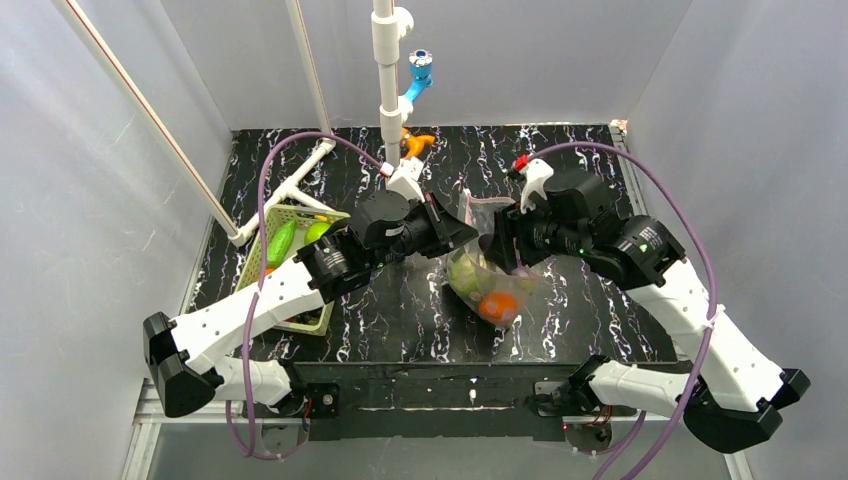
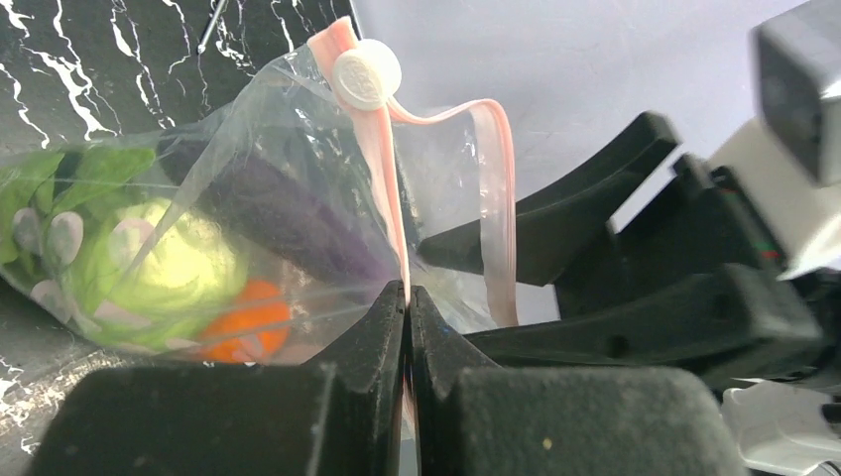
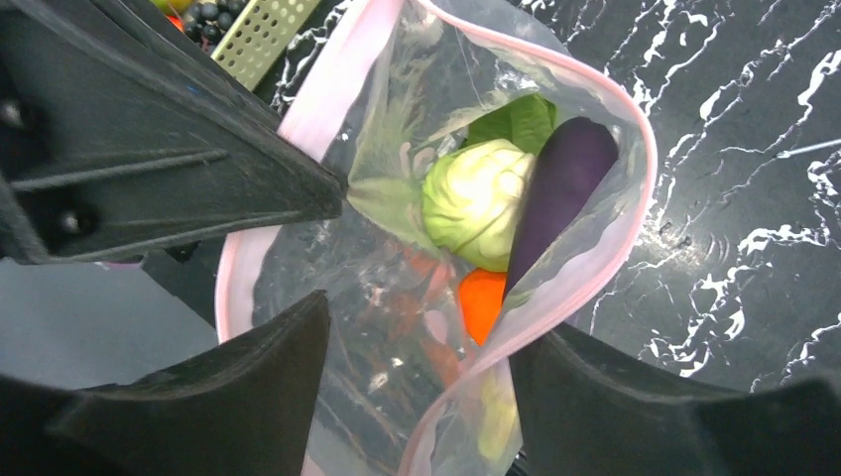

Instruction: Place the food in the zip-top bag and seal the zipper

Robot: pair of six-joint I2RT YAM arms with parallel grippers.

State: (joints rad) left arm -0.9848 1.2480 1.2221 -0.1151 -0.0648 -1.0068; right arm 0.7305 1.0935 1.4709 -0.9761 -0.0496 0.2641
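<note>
From above, the clear crinkly zip-top bag (image 1: 487,275) sits on the black marbled table (image 1: 400,320), well apart from the pale green slatted basket (image 1: 318,322) and to its right. My left gripper (image 1: 462,232) reaches the bag's upper edge from the basket side, and my right gripper (image 1: 503,250) meets it from the side away from the basket. An orange ball (image 1: 497,305) shows through the film. A long green cucumber (image 1: 281,243) and a round green fruit (image 1: 317,231) lie in the basket, so I judge the loading unfinished.

On the left wrist camera, my left jaws are pressed together on the narrow pink zipper strip (image 2: 382,188), below its round white slider (image 2: 366,74). Behind the film I see a pale green leafy ball (image 2: 174,273) and a dark purple piece (image 2: 288,213).

On the right wrist camera, my right jaws stand wide apart and grip nothing. The bag's rim on the side away from the basket runs between them. The mouth gapes, so the zipper is unsealed.

I expect the film to be thin, slick and floppy. It should crumple or slide out of a pinch, and the light toys will sag to the bottom. The pink strip looks like the stiffest part, so I would take hold there, one gripper on each lip, to keep the mouth wide. I judge that the mouth may fold shut if I loosen the left pinch.
</note>
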